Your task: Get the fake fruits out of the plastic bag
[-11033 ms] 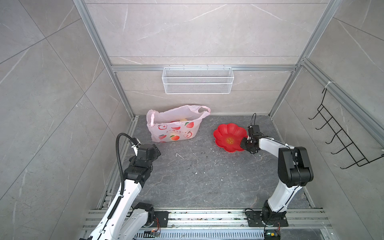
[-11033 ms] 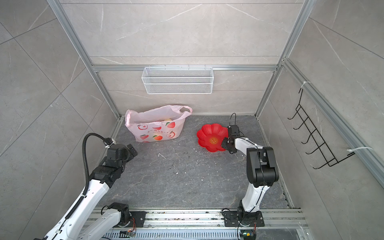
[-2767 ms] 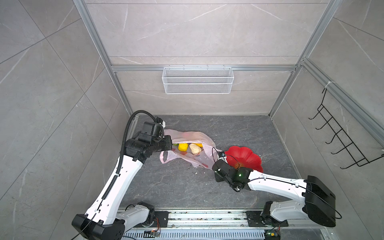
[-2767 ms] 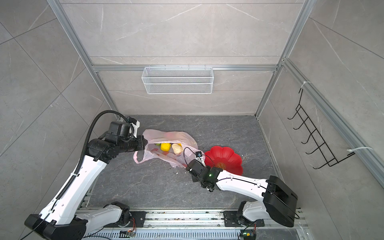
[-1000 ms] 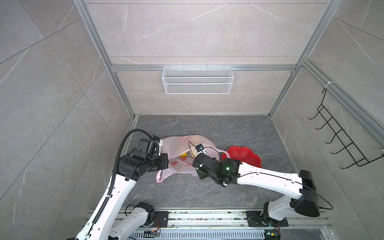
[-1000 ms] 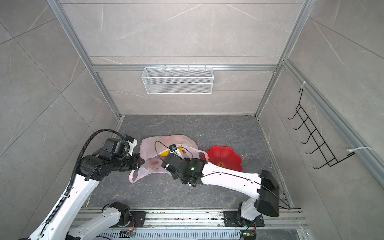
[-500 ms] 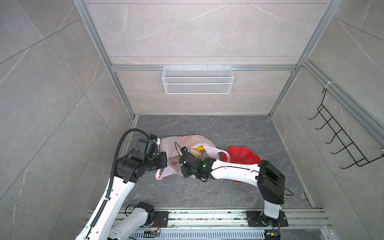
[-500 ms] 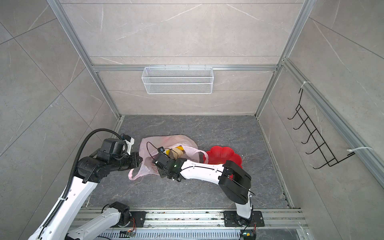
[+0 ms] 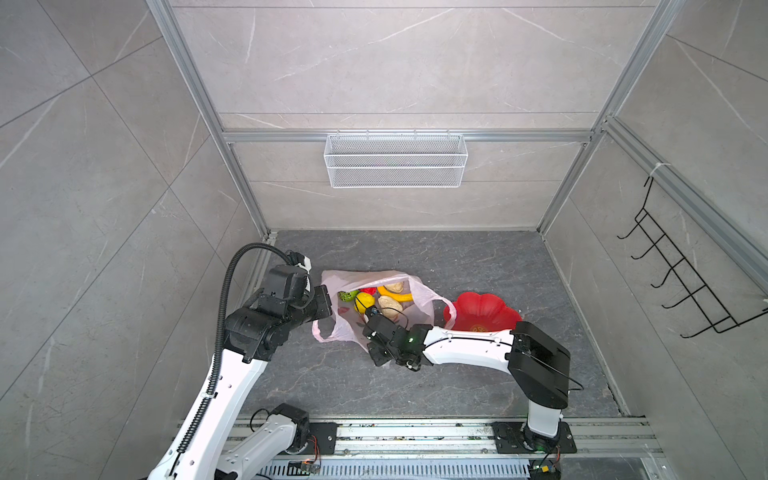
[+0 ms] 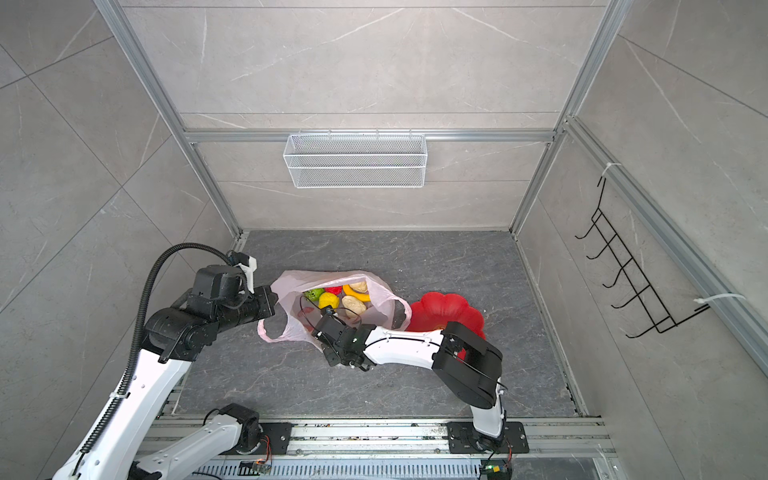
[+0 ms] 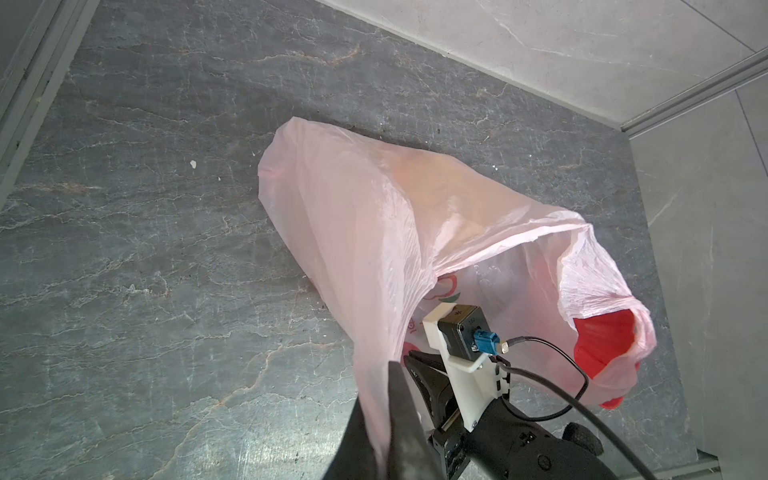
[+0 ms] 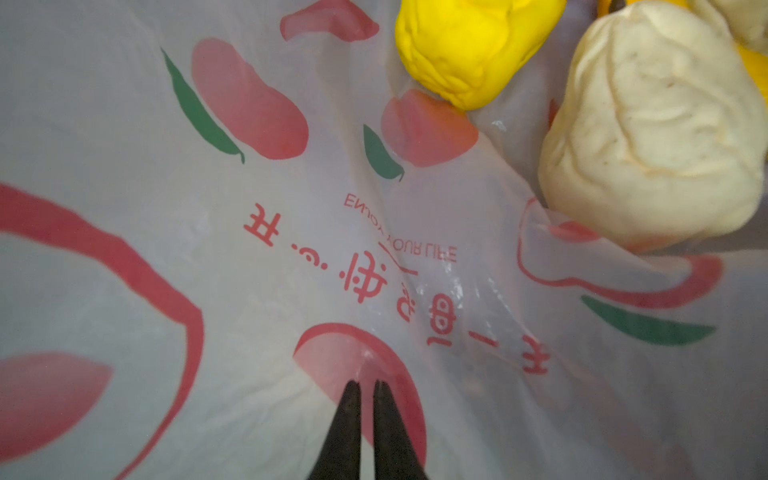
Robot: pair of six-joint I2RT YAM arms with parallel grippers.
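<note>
plastic bag (image 11: 374, 208) pinched by left claw (image 11: 380, 399) and right claw (image 12: 365, 384), fake fruits (image 12: 648, 124) just beyond

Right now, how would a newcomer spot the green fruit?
Find the pale-pink plastic bag lying open on the dark floor, left of the red flower-shaped dish in both top views. In its mouth, the green bumpy ball sits at the cluster's left end, the only green fruit there.
</note>
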